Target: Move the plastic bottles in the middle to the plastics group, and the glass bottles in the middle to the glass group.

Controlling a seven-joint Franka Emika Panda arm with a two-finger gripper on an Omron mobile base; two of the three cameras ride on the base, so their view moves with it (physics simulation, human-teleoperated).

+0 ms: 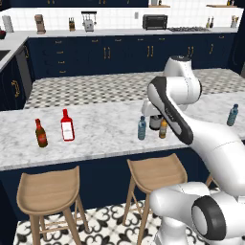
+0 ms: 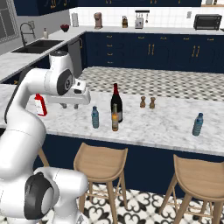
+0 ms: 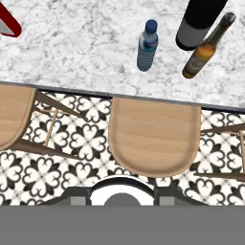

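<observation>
Currently claw [image 2: 70, 105] is spread open w/ nothing in it, hovering above tabletop [image 2: 153, 120] edge. Blue plastic bottle [image 3: 147, 45], wine bottle [image 2: 116, 103] & amber bottle [image 3: 208, 47] stand upright mid-tabletop, close together.

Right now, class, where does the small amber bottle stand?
The amber bottle stands mid-counter in the right base view, just in front of the wine bottle, with a blue water bottle on its left.
</observation>
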